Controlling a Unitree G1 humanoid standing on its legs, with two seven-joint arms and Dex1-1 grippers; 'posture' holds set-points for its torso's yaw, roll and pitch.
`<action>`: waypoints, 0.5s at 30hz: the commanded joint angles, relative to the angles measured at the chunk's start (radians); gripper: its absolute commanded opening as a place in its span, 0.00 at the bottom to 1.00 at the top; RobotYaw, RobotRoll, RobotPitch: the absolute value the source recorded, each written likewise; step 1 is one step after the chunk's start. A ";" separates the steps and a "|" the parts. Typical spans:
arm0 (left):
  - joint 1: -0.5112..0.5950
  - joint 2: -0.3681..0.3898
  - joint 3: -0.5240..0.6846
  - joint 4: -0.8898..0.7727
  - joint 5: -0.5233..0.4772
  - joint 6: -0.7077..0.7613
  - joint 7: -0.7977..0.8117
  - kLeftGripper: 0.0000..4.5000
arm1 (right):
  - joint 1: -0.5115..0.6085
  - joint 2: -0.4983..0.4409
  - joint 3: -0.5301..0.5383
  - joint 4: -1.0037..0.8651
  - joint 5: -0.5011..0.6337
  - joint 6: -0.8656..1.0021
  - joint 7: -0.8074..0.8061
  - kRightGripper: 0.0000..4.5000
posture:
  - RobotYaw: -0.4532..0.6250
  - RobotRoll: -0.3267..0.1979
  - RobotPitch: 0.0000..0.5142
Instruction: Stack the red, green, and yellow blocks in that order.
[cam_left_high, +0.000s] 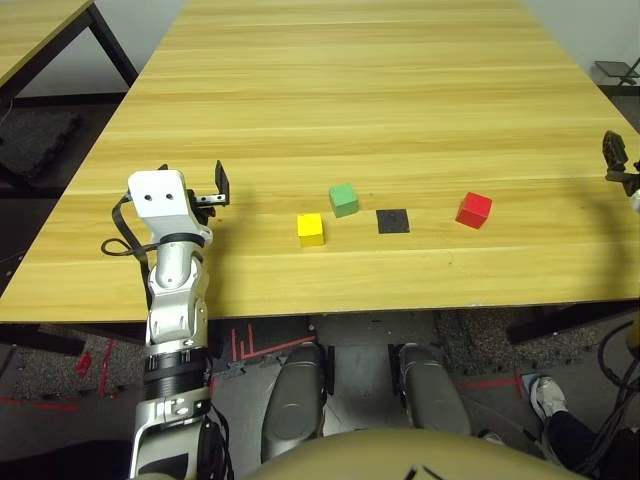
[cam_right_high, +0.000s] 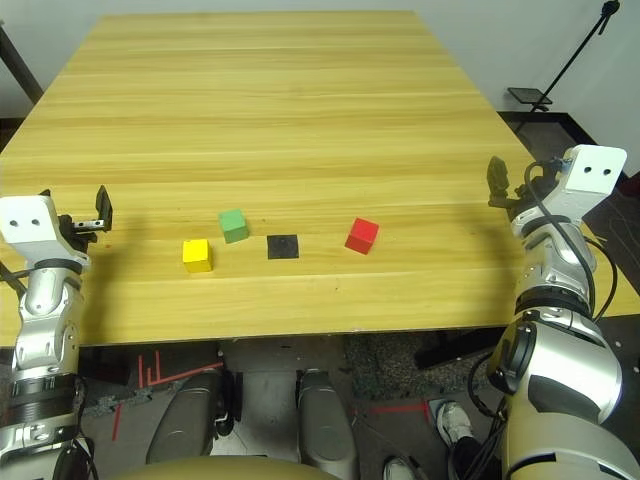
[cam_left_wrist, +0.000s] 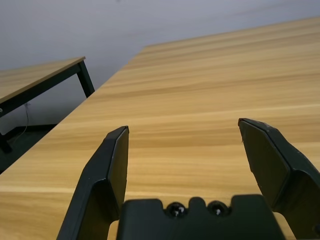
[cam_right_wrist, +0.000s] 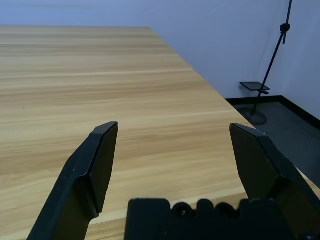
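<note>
Left eye view: nearest the robot, along the front strip of the pale wooden counter (cam_left_high: 400, 90), sit the small matte yellow cube (cam_left_high: 311, 229), then the green cube (cam_left_high: 343, 199) just beyond it, a flat black square patch (cam_left_high: 392, 220), and the red cube (cam_left_high: 474, 210), all apart. The red cube, the stack's base, lies inward of the right end effector (cam_right_high: 500, 182), which looks the nearer one. The left end effector (cam_left_high: 208, 186) hovers outside the yellow cube. Both point forward, fingers spread wide, empty.
</note>
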 joint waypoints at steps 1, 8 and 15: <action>0.012 -0.023 0.000 0.027 -0.012 -0.018 0.011 0.99 | 0.011 -0.022 -0.020 0.019 0.009 0.001 0.001 1.00 | 0.58 0.36 0.14; 0.031 -0.022 -0.049 -0.078 -0.090 0.084 -0.091 0.99 | -0.101 -0.009 0.040 -0.034 -0.009 0.149 0.151 1.00 | 0.54 0.32 0.21; -0.098 0.117 -0.157 -0.259 -0.251 0.354 -0.334 0.99 | -0.099 0.099 0.228 -0.478 0.064 0.633 0.492 1.00 | 0.60 0.27 0.17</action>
